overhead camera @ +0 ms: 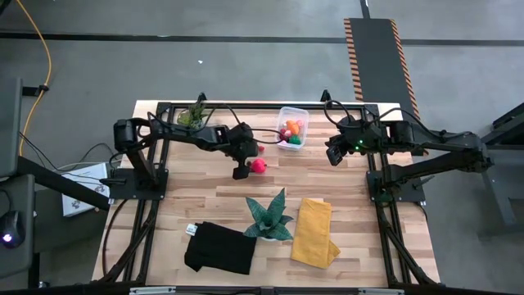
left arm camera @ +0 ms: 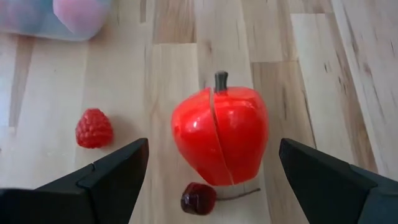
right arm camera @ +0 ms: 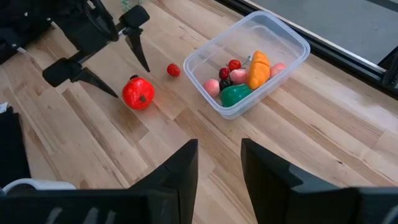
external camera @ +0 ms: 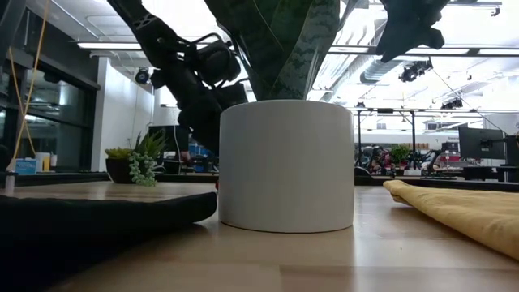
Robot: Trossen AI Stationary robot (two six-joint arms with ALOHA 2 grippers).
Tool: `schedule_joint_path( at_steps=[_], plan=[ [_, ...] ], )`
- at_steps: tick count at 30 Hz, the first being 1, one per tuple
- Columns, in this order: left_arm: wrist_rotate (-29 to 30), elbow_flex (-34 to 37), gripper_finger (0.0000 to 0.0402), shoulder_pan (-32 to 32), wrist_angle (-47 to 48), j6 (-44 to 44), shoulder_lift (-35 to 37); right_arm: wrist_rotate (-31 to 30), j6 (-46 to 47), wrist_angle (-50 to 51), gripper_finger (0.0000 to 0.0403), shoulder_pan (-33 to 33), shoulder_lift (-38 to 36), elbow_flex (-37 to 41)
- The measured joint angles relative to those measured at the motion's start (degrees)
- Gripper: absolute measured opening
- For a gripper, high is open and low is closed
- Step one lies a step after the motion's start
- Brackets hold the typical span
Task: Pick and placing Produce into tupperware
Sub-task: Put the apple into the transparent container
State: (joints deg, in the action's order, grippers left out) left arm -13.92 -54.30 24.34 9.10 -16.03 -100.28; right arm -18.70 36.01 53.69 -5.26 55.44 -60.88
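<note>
A red toy apple [left arm camera: 221, 137] with a dark stem lies on the wooden table, with a small red raspberry [left arm camera: 94, 128] and a dark cherry [left arm camera: 199, 198] close by. My left gripper [right arm camera: 130, 81] hovers open just over the apple, one finger on each side and neither touching it. The clear tupperware [right arm camera: 292, 38] stands farther toward the back and holds several pieces of produce: orange, green, pink, red and dark. My right gripper [right arm camera: 219, 162] hangs high on the tub's right, slightly open with nothing between its fingers.
A teal spiky plant in a white pot [overhead camera: 268, 217] stands near the front middle. A folded yellow cloth [overhead camera: 313, 232] lies to its right and a black cloth [overhead camera: 219, 248] to its left. A small leafy potted plant [overhead camera: 191, 116] stands at the back left.
</note>
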Motion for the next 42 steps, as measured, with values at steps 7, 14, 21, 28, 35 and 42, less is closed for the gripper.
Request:
schedule_joint_path(
  at_steps=[7, 14, 21, 28, 35, 42],
  plan=[
    [-1.8, 0.0, 0.0349, 0.0, -0.5, 0.1, 0.0, 0.0, -0.3, 0.0, 0.0113, 0.0, 0.0, 0.0],
    [-4.4, 0.0, 0.0349, 0.0, -2.7, 4.5, -1.5, 0.0, -0.4, 0.0, 0.0113, 0.0, 0.0, 0.0],
    [-3.5, 0.0, 0.0349, 0.0, -5.3, 6.3, -2.3, 0.0, -0.7, 0.0, 0.0113, 0.0, 0.0, 0.0],
    [-3.5, 0.1, 0.0349, 0.0, -5.9, 7.4, -3.2, -0.1, -1.5, 0.0, 0.0113, 0.0, 0.0, 0.0],
    [-3.4, 0.0, 0.0349, 0.0, -6.8, 7.5, -3.9, -0.1, -2.0, 0.0, 0.0113, 0.0, 0.0, 0.0],
    [-3.4, -0.1, 0.0349, -0.2, -7.5, 7.5, -4.4, -0.2, -2.6, 0.0, 0.0113, 0.0, 0.0, 0.0]
  ],
)
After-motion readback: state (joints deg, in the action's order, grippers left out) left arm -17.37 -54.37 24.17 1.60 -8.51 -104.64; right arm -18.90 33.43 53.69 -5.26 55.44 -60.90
